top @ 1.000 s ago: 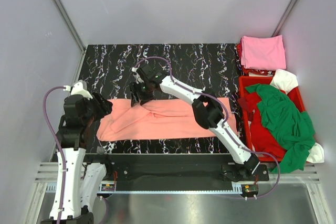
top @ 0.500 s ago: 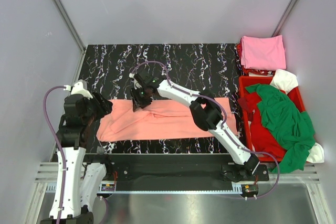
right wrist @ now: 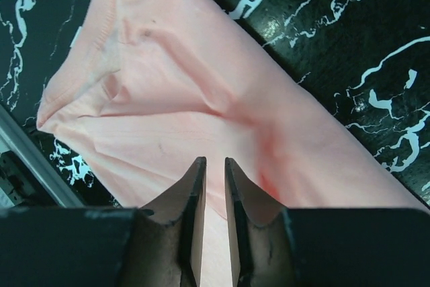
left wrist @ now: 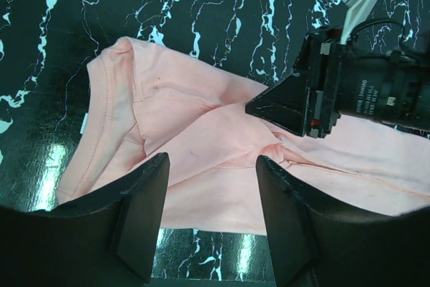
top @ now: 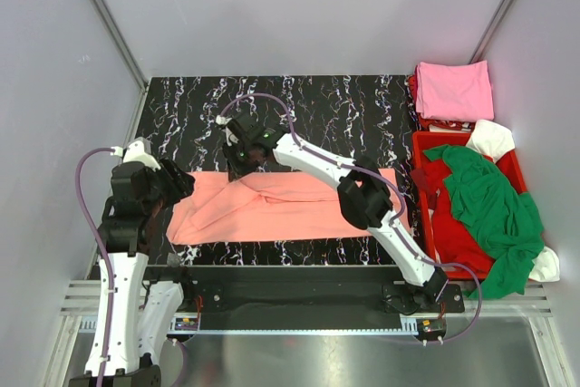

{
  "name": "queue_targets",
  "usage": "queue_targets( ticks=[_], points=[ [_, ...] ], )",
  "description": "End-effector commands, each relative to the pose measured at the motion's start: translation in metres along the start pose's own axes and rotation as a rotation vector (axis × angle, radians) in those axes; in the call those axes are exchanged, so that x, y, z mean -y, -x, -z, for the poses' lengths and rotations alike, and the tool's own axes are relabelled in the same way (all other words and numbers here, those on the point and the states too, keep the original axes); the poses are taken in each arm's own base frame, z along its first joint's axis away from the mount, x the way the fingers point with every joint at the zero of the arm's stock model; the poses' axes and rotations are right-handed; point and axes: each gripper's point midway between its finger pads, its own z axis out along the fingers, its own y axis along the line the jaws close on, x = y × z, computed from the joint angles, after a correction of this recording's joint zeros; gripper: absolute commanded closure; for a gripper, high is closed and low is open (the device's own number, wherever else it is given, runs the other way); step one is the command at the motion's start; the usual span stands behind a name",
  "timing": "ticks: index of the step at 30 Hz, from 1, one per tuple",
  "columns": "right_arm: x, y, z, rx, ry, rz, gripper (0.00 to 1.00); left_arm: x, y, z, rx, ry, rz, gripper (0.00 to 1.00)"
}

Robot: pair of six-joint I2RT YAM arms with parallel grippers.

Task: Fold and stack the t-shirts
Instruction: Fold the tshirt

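Right claw (right wrist: 213, 161) at salmon-orange t-shirt (right wrist: 168, 99): long folded strip, creased.

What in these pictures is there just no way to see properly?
- Right wrist view: whether the right gripper has pinched the salmon t-shirt; its own fingers cover the contact.
- Top view: what lies deeper in the red crate; the green t-shirt drapes over it.
- Top view: what is stacked under the folded pink t-shirt; it covers the pile.
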Motion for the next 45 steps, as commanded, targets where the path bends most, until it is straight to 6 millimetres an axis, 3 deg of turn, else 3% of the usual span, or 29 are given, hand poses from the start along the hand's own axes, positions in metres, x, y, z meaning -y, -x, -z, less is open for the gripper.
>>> queue_targets(
  ticks=[1,7,9,12,15,35,42,45],
  points=[
    [-0.021,0.01,0.021,0.038,0.026,0.057,0.76,0.004,0.009,-0.005,0.039,-0.021,-0.002,0.41],
    [-0.02,0.003,0.011,0.03,0.029,0.044,0.8,0.003,0.009,-0.005,0.037,-0.017,-0.001,0.4],
    [-0.013,0.002,0.006,0.029,-0.006,0.042,0.59,0.003,0.009,-0.005,0.037,-0.014,0.0,0.4],
    [-0.003,0.006,0.007,0.042,-0.061,0.049,0.35,0.004,0.009,-0.005,0.039,-0.018,0.002,0.41],
    [0.002,0.011,0.008,0.059,-0.084,0.055,0.29,0.004,0.009,-0.006,0.037,-0.019,0.0,0.41],
    [0.012,-0.005,-0.031,-0.005,-0.074,0.028,0.34,0.005,0.01,-0.005,0.041,-0.024,-0.001,0.41],
    [0.007,0.001,-0.021,0.016,-0.07,0.026,0.48,0.004,0.009,-0.008,0.03,-0.024,0.003,0.41],
    [0.002,0.008,-0.011,0.041,-0.06,0.031,0.6,0.003,0.009,-0.007,0.034,-0.023,0.003,0.41]
  ],
)
